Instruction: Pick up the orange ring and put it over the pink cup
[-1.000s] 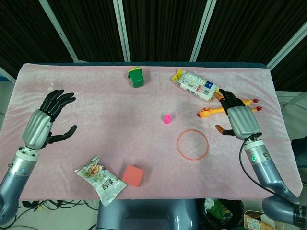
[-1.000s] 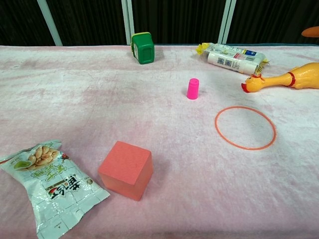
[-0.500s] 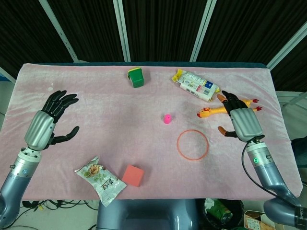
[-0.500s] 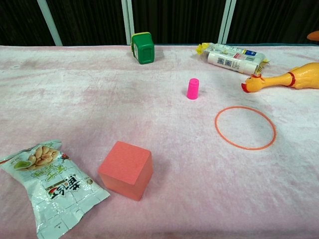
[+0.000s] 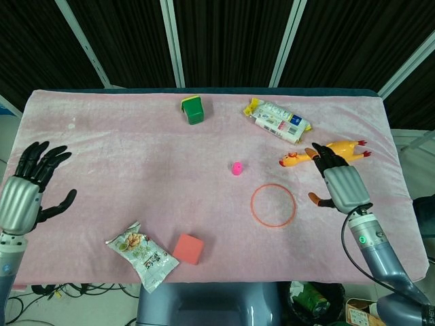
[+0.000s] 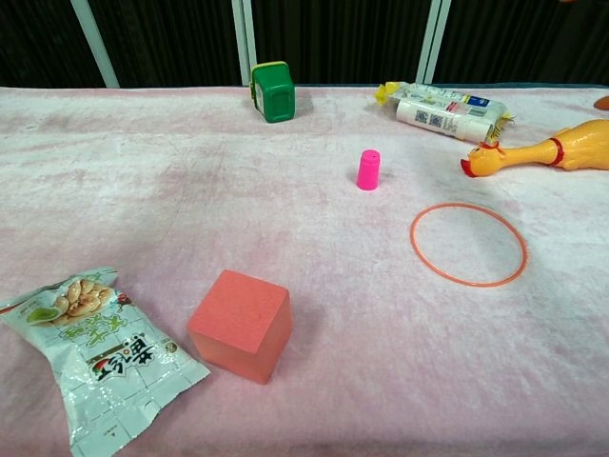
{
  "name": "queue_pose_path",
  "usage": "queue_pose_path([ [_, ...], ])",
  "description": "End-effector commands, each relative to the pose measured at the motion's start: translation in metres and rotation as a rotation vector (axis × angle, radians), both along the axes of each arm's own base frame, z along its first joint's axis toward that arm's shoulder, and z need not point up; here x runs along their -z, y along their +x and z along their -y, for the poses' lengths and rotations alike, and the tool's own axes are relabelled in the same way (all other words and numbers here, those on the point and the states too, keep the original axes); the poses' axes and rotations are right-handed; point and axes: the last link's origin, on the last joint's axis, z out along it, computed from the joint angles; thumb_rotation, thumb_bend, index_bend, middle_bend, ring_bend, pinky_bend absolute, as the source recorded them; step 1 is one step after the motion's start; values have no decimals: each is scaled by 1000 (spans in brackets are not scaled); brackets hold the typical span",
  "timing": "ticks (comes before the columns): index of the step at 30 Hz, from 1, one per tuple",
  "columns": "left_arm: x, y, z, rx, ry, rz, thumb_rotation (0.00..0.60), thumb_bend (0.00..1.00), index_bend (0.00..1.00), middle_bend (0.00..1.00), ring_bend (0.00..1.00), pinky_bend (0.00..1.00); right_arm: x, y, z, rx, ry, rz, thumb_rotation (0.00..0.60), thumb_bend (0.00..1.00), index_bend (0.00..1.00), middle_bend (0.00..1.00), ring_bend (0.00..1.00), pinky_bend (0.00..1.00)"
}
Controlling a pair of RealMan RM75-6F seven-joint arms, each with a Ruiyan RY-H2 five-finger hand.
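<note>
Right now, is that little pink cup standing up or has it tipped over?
Standing up. The pink cup sits on the cloth with its narrow end on top, apart from the orange ring lying flat nearby.

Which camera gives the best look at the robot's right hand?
The head view: the right hand shows whole there, fingers spread, beside the orange ring. The chest view shows almost nothing of it.

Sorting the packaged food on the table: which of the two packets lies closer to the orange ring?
The white and yellow packet at the far edge, beside the rubber chicken, lies closer to the orange ring. The snack bag sits at the near left, past the red block.
</note>
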Motion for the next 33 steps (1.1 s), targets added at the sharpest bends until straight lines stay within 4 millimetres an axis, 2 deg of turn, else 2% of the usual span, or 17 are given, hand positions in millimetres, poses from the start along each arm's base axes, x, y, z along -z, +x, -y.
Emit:
queue_pose_path([
  [1,-4,-32,48,-193,62,-39,600,322,168,124,0,0,13,-6,-18,12,37,-21,600,162,77,0,0,178],
  [4,-2,-51,69,-320,54,-50,600,321,172,123,0,0,34,-8,-34,24,99,-8,600,165,128,0,0,178],
  [6,-1,-61,76,-375,42,-80,600,322,173,122,0,0,48,-6,-41,22,141,-3,600,168,157,0,0,178],
  [11,-2,-68,77,-402,34,-86,600,331,175,121,0,0,81,1,-54,2,213,19,600,186,232,0,0,178],
  [18,-3,-73,77,-395,5,-89,600,331,175,121,0,0,120,8,-51,4,268,27,600,221,321,0,0,178],
  [25,-4,-75,75,-398,-1,-79,600,331,175,121,0,0,154,-3,-49,36,309,-26,600,234,395,0,0,178],
  [33,-4,-74,75,-398,0,-77,600,331,176,121,0,0,168,-15,-40,72,272,-33,600,255,485,0,0,178],
])
